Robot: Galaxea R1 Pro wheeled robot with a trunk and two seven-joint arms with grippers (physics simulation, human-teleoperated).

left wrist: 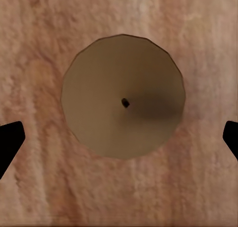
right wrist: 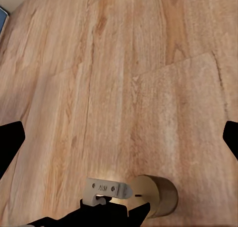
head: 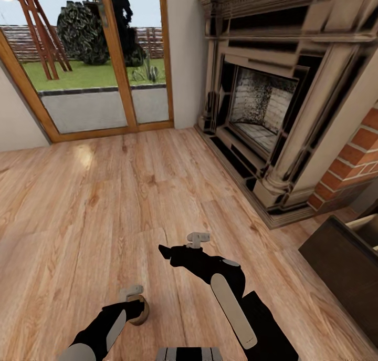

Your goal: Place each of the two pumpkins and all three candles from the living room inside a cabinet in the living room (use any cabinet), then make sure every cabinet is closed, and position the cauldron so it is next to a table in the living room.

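Note:
A squat beige-tan candle (head: 140, 309) stands on the wooden floor near the bottom of the head view, and its flat round top with a dark wick (left wrist: 124, 95) faces the left wrist camera. My left gripper (left wrist: 120, 140) hangs straight above it, open, with its dark fingertips (left wrist: 10, 143) wide apart on either side. My right gripper (head: 165, 252) is open over bare floor a little ahead of the candle and holds nothing. From the right wrist the candle (right wrist: 159, 195) sits just right of the left gripper's white bracket. The dark brown cabinet (head: 338, 264) is at the lower right with a pale drawer interior (head: 367, 223) showing.
A large fireplace (head: 273, 103) with a raised hearth and a brick side fills the right. A wood-framed glass door (head: 100, 56) to the garden is at the back left. Wooden floor (head: 105, 193) lies open between them.

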